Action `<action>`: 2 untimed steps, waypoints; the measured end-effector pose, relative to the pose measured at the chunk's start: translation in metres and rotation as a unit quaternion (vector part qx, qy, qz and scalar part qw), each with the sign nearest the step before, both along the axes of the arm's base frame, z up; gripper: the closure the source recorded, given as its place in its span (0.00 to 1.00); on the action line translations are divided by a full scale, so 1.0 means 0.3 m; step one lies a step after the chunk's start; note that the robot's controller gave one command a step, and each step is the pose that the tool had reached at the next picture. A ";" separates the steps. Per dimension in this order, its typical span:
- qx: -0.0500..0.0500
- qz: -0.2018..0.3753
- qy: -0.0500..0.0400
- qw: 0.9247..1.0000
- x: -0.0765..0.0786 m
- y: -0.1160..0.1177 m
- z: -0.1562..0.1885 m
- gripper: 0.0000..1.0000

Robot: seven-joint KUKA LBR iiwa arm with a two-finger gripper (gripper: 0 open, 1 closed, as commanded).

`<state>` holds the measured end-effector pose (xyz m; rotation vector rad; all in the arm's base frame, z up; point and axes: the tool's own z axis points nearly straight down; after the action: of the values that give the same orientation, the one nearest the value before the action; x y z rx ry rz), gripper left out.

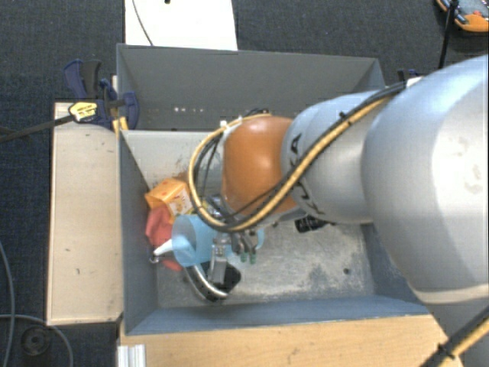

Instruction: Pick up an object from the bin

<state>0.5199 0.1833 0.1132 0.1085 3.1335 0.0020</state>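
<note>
My gripper (224, 267) hangs low in the bin's front left part, under the arm's orange cover. It stands right beside a light blue funnel-shaped thing (191, 239) whose white tip points left. Under and in front of the gripper lies a dark ring-shaped thing with a shiny rim (200, 285). Whether the gripper touches or holds either of them is hidden. Left of the blue thing lies a red thing (159, 226), and behind that an orange packet (170, 193).
The loose things lie bunched against the bin's left wall. The arm and its cables cover the bin's middle and right. Bare grey floor shows at the front right.
</note>
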 end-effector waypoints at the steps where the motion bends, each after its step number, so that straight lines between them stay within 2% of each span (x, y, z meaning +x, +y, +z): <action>1: 0.008 -0.066 -0.019 0.998 0.003 0.128 -0.016 0.00; 2: 0.015 -0.085 -0.033 0.996 0.019 0.243 -0.044 1.00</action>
<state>0.5256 0.2562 0.1000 0.3675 3.0477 0.0496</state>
